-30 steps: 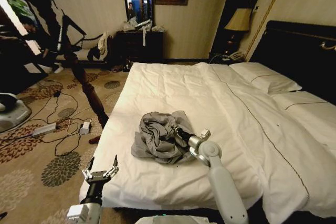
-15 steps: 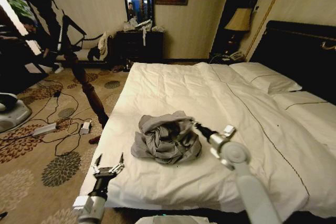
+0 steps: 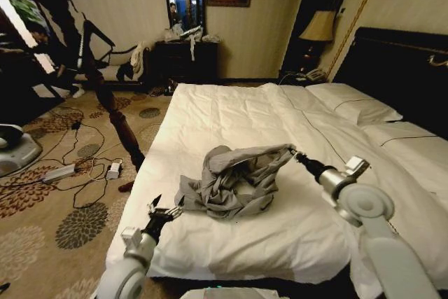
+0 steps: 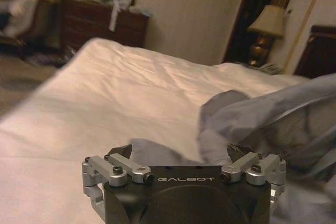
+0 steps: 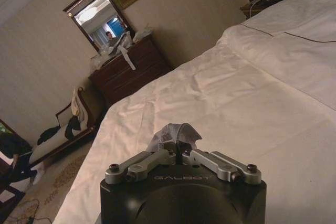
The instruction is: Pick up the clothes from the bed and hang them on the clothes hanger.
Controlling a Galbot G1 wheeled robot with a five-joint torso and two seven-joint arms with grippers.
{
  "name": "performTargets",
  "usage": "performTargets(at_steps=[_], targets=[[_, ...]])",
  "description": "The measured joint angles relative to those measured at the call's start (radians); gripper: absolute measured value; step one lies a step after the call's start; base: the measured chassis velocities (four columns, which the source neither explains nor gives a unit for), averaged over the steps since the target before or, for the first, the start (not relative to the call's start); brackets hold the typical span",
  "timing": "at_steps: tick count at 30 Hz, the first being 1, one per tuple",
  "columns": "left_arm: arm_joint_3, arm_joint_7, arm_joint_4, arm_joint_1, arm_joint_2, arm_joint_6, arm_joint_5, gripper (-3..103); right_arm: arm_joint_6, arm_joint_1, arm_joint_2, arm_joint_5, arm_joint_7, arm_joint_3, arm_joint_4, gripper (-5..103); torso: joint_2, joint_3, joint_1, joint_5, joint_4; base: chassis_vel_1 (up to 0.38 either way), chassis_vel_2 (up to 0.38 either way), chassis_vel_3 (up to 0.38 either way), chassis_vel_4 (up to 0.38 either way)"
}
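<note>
The clothes (image 3: 234,183), a wrinkled grey shirt, lie in the middle of the bed (image 3: 231,110) on its white duvet. My right gripper (image 3: 294,152) is shut on a fold of the shirt and holds it raised and stretched toward the right. In the right wrist view a grey tuft of shirt (image 5: 176,134) sticks out between the closed fingers of that gripper (image 5: 177,149). My left gripper (image 3: 166,210) is open just at the shirt's near left edge. The left wrist view shows the shirt (image 4: 262,119) close ahead of it. The clothes hanger is at the dark wooden stand left of the bed.
A dark wooden coat stand (image 3: 112,113) leans over the carpet left of the bed, with cables and a power strip (image 3: 59,171) beside it. A dresser (image 3: 185,61) with a mirror stands at the far wall. Pillows (image 3: 353,106) and a dark headboard (image 3: 399,68) are at right.
My right gripper has moved right and up, drawing part of the shirt out with it. My left gripper has moved forward over the bed's edge to the shirt's left side.
</note>
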Motion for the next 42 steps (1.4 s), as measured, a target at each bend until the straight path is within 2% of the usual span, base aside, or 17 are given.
performTargets(at_steps=[1,2,5,6,9,11,13,16,20,27,29,30,37,38,39,41,42], targets=[[0.012,-0.008,0.002,-0.017,0.007,0.005,-0.036,100,0.0,-0.006,-0.001,0.001,0.0,0.003,0.003,0,0.0,0.0,0.0,0.0,0.0,0.0,0.0,0.0,0.0],[0.012,-0.008,0.002,-0.017,0.007,0.005,-0.036,100,0.0,-0.006,-0.001,0.001,0.0,0.003,0.003,0,0.0,0.0,0.0,0.0,0.0,0.0,0.0,0.0,0.0],[0.054,-0.047,0.035,-0.129,0.034,0.04,-0.246,100,-0.002,-0.028,-0.001,0.009,-0.001,0.016,0.009,0,0.0,0.0,0.0,0.0001,-0.0001,0.0,0.0,0.0,0.0],[0.054,-0.047,0.035,-0.129,0.034,0.04,-0.246,100,-0.002,-0.028,-0.001,0.009,-0.001,0.016,0.009,0,0.0,0.0,0.0,0.0001,-0.0001,0.0,0.0,0.0,0.0],[0.091,-0.071,0.108,-0.252,0.041,0.07,-0.385,100,-0.002,-0.038,-0.005,0.021,-0.001,0.031,0.009,0,0.0,0.0,0.0,-0.0001,0.0,0.0,0.0,0.0,0.0],[0.119,-0.079,0.153,-0.318,0.04,0.082,-0.445,100,-0.002,-0.044,-0.011,0.027,0.0,0.038,0.011,0,0.0,0.0,0.0,-0.0001,-0.0003,0.0,0.0,0.0,0.0],[0.127,-0.08,0.165,-0.336,0.038,0.085,-0.461,100,-0.002,-0.046,-0.013,0.028,0.0,0.039,0.012,0,0.0,0.0,0.0,0.0,-0.0003,0.0,0.0,0.0,0.0],[0.164,-0.086,0.223,-0.419,0.009,0.102,-0.532,100,-0.001,-0.049,-0.018,0.033,0.004,0.039,0.017,0,0.0,0.0,0.0,0.0,0.0003,0.0,0.0,0.0,0.0],[0.2,-0.103,0.271,-0.489,-0.021,0.126,-0.558,100,0.0,-0.05,-0.023,0.037,0.006,0.042,0.02,0,0.0,0.0,0.0,0.0,-0.0002,0.0,0.0,0.0,0.0],[0.214,-0.104,0.34,-0.539,-0.033,0.149,-0.587,100,0.001,-0.059,-0.027,0.054,0.011,0.06,0.026,0,0.0,0.0,0.0,0.0,0.0002,0.0,0.0,0.0,0.0],[0.222,-0.096,0.385,-0.574,-0.038,0.169,-0.626,103,0.001,-0.063,-0.029,0.07,0.012,0.07,0.027,0,0.0,0.0,0.0,0.0,0.0001,0.0,0.0,0.0,0.0],[0.231,-0.094,0.402,-0.589,-0.041,0.173,-0.641,100,0.002,-0.063,-0.03,0.073,0.012,0.072,0.028,0,0.0,0.0,0.0,0.0,0.0001,0.0,0.0,0.0,0.0],[0.277,-0.084,0.476,-0.644,-0.067,0.178,-0.653,97,0.007,-0.064,-0.032,0.085,0.016,0.08,0.039,0,0.0,0.0,0.0,0.0,-0.0001,0.0,0.0,0.0,0.0],[0.282,-0.083,0.482,-0.647,-0.071,0.176,-0.65,94,0.007,-0.067,-0.032,0.087,0.016,0.083,0.042,0,0.0,0.0,0.0,0.0,0.0,0.0,0.0,0.0,0.0],[0.3,-0.078,0.496,-0.654,-0.082,0.171,-0.637,81,0.007,-0.085,-0.029,0.089,0.017,0.095,0.049,0,0.0,0.0,0.0,0.0,0.0,0.0,0.0,0.0,0.0],[0.312,-0.073,0.509,-0.665,-0.088,0.17,-0.636,70,0.008,-0.092,-0.029,0.091,0.018,0.1,0.052,0,0.0,0.0,0.0,0.0,0.0,0.0,0.0,0.0,0.0],[0.312,-0.073,0.509,-0.665,-0.088,0.17,-0.636,70,0.008,-0.092,-0.029,0.091,0.018,0.1,0.052,0,0.0,0.0,0.0,0.0,0.0,0.0,0.0,0.0,0.0]])
